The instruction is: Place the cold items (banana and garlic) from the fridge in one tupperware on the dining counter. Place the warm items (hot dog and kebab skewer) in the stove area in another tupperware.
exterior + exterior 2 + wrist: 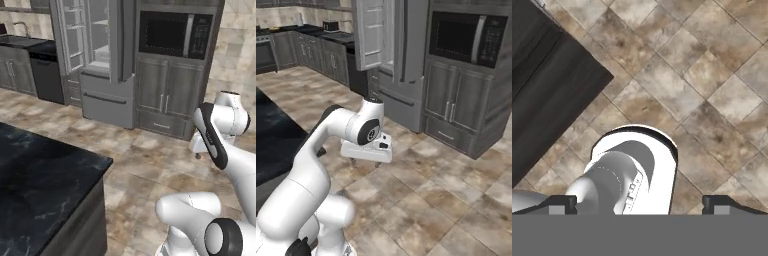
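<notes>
The grey steel fridge (107,75) (401,65) stands across the tiled floor with one upper door swung open on white shelves. I cannot make out a banana or garlic on them. My gripper (642,205) (365,161) hangs over the floor, pointing down, open and with nothing between its fingertips (562,203). The dining counter (40,175) (547,80) with its black marble top lies to my left, its corner close to the hand. The stove area (263,52) is far off at the left. Tupperware, hot dog and kebab skewer are out of view.
A grey cabinet with a black microwave (175,34) (466,36) stands right of the fridge. Left of it is a black dishwasher (47,77) and grey base cabinets (321,57). Brown floor tiles (446,200) stretch between me and the fridge.
</notes>
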Available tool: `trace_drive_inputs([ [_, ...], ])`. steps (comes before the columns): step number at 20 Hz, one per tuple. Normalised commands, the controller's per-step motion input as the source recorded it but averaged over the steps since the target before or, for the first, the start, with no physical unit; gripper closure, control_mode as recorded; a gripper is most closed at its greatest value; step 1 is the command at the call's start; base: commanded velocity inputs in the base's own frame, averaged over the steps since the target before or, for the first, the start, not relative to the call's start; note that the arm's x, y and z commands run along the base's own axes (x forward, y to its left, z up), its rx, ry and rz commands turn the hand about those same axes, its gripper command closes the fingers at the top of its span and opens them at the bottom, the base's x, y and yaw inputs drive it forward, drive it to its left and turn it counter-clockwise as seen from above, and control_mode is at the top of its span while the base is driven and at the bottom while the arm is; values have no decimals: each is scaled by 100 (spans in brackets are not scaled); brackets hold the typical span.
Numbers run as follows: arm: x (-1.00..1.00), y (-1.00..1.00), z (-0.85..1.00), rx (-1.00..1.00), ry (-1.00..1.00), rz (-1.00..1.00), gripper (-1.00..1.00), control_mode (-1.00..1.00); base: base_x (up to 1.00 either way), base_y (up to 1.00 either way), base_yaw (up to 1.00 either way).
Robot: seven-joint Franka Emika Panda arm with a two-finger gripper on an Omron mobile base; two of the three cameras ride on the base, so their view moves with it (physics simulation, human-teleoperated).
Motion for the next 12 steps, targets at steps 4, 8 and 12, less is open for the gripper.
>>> trace_drive_inputs([
  [4, 0, 0, 0, 0, 0, 0, -100, 100, 100, -55, 32],
  [8, 0, 0, 0, 0, 0, 0, -100, 100, 100, -57, 32],
  [12, 0, 0, 0, 0, 0, 0, -100, 100, 100, -58, 31],
])
